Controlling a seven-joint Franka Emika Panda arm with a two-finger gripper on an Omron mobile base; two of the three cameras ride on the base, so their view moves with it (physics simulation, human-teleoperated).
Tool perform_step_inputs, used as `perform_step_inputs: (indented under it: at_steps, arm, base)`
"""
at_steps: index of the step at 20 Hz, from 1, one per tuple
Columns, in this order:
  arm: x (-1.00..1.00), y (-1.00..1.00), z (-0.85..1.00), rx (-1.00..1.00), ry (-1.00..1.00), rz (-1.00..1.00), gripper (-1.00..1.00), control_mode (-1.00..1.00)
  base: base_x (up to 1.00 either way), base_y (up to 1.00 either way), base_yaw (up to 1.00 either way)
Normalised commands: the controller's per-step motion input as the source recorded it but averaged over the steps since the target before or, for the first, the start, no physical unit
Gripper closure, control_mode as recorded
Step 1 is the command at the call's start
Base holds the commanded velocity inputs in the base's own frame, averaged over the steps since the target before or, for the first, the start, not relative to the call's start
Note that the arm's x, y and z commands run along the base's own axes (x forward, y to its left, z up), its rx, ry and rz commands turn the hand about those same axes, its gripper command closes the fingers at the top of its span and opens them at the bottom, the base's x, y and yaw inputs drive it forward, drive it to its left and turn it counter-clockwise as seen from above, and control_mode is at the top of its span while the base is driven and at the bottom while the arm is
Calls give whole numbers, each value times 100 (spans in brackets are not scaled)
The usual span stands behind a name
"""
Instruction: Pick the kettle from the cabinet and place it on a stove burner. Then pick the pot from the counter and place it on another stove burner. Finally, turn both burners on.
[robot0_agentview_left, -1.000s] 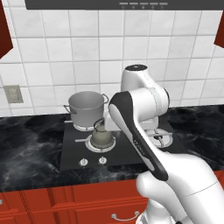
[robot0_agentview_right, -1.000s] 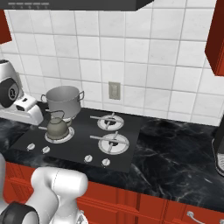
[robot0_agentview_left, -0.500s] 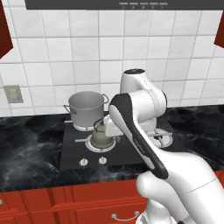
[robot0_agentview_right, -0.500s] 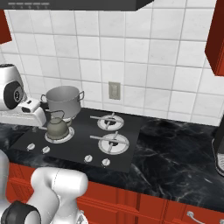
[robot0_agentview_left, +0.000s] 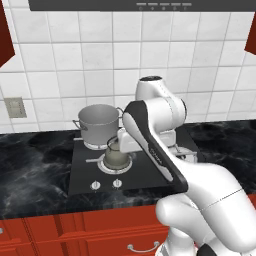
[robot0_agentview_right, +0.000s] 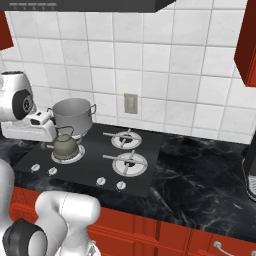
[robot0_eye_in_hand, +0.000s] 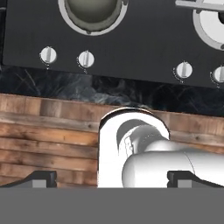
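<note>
The grey pot (robot0_agentview_right: 73, 114) stands on the rear left burner, also seen as the pot (robot0_agentview_left: 100, 122) from the other side. The small grey-green kettle (robot0_agentview_right: 65, 145) sits on the front left burner just in front of it. The arm partly hides the kettle (robot0_agentview_left: 116, 156) in the left base view. My hand (robot0_agentview_right: 31, 131) hovers in front of the kettle, over the counter's front edge. My gripper (robot0_eye_in_hand: 114, 180) is open and holds nothing. It looks down on the kettle's top (robot0_eye_in_hand: 92, 11) and a row of white knobs (robot0_eye_in_hand: 86, 59).
The front right burner (robot0_agentview_right: 131, 161) and rear right burner (robot0_agentview_right: 124, 138) are bare. White knobs (robot0_agentview_right: 100, 181) line the cooktop's front edge. Black marble counter (robot0_agentview_right: 200, 185) stretches right to a dark appliance (robot0_agentview_right: 250, 170). Red wall cabinets (robot0_agentview_right: 247, 45) hang at the sides.
The arm has shifted a little over the counter's front edge. Kettle and pot stay where they were, and the jaws stay open.
</note>
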Motion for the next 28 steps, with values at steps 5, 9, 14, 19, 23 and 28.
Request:
perform_step_inputs:
  at_steps: [5, 9, 14, 19, 23, 28]
  arm:
    - [20, 0, -1, 0, 7, 0, -100, -100]
    - [8, 5, -4, 0, 5, 0, -100, -100]
    - [0, 10, -8, 0, 1, 0, -100, -100]
    - [0, 12, -13, 0, 2, 0, -100, -100]
    - [0, 9, -13, 0, 4, 0, -100, -100]
    - [2, 6, -8, 0, 3, 0, -100, -100]
  base:
    - [0, 0, 0]
    - [0, 0, 0]
    - [0, 0, 0]
    - [0, 0, 0]
    - [0, 0, 0]
    - [0, 0, 0]
